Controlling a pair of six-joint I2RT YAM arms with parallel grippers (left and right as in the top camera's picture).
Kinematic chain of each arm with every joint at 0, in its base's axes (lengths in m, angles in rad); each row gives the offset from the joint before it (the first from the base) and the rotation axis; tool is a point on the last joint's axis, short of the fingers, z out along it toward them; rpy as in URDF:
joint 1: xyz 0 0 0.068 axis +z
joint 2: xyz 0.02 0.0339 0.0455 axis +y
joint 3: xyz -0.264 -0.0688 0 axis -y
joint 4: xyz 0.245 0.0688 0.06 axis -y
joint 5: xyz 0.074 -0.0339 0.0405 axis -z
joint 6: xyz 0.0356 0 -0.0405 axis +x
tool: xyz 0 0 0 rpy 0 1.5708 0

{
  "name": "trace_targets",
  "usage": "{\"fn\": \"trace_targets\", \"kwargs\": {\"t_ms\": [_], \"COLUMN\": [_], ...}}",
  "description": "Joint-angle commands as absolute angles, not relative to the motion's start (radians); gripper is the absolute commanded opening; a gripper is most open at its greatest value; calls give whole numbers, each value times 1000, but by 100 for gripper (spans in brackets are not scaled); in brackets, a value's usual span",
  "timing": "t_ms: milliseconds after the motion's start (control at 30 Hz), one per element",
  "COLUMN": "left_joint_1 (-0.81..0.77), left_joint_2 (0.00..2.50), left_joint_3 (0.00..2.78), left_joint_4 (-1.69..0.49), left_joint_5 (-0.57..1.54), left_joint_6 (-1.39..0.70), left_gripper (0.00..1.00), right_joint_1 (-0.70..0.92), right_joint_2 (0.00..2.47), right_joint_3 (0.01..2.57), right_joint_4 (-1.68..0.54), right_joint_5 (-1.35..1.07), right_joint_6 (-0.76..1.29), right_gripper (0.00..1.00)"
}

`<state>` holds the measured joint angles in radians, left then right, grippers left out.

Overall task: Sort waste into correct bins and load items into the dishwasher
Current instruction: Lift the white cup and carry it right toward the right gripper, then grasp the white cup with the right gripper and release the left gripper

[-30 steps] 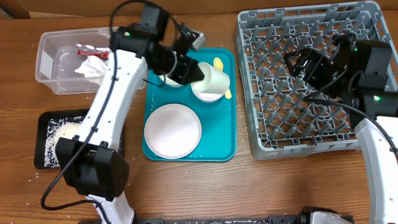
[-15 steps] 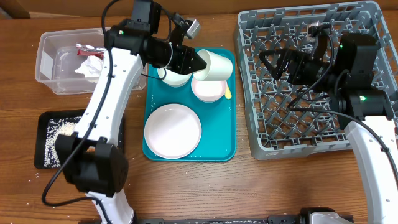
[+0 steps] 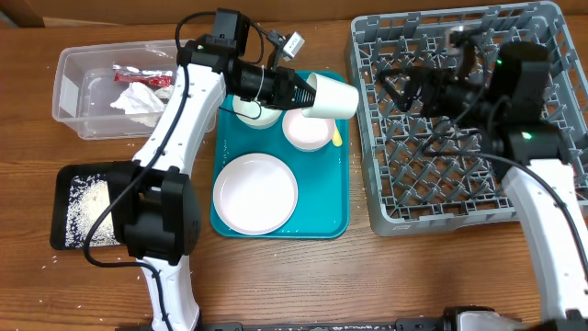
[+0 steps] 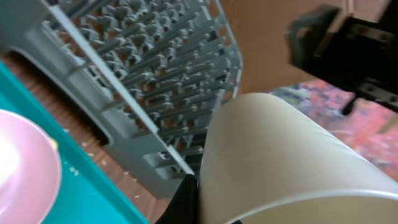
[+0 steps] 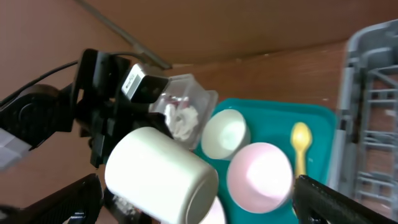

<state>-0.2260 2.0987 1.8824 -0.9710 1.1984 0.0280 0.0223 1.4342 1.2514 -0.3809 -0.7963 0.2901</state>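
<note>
The teal tray carries a white plate, a pale pink bowl and a yellow spoon. Above it, the cup is creamy white. Right of it, the rack is grey with a criss-cross grid. Left of it, a see-through tub has a white napkin and a red-and-white wrapper, and a black tray has white grains. The table is brown wood.
</note>
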Motion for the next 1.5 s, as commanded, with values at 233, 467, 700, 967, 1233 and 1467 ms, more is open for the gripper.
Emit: {"fn": "trace_targets", "kwargs": {"t_ms": [233, 467, 700, 967, 1233, 1467], "left_joint_1": [-139, -69, -73, -83, -149, -165], "left_joint_2": [2093, 2093, 2093, 2093, 2093, 2093], "left_joint_3": [1896, 1896, 1896, 1896, 1896, 1896], "left_joint_4": [-967, -946, -931, -974, -983, -989], "left_joint_5": [1388, 1497, 1581, 1581, 1580, 1579], "left_joint_6": [-17, -56, -97, -120, -120, -120], "left_gripper": [4, 4, 4, 4, 4, 4], "right_joint_1": [77, 100, 184, 204, 213, 215], "right_joint_2": [1532, 1546, 1586, 1638, 1648, 1648], "right_joint_3": [1275, 1275, 1275, 1275, 1275, 1275], "right_joint_4": [-234, -118, 17, 104, 179, 177], "right_joint_5": [-1006, -1034, -1030, -1031, -1027, -1027], "right_joint_6": [283, 284, 287, 318, 345, 349], "right_gripper": [100, 100, 100, 100, 100, 96]}}
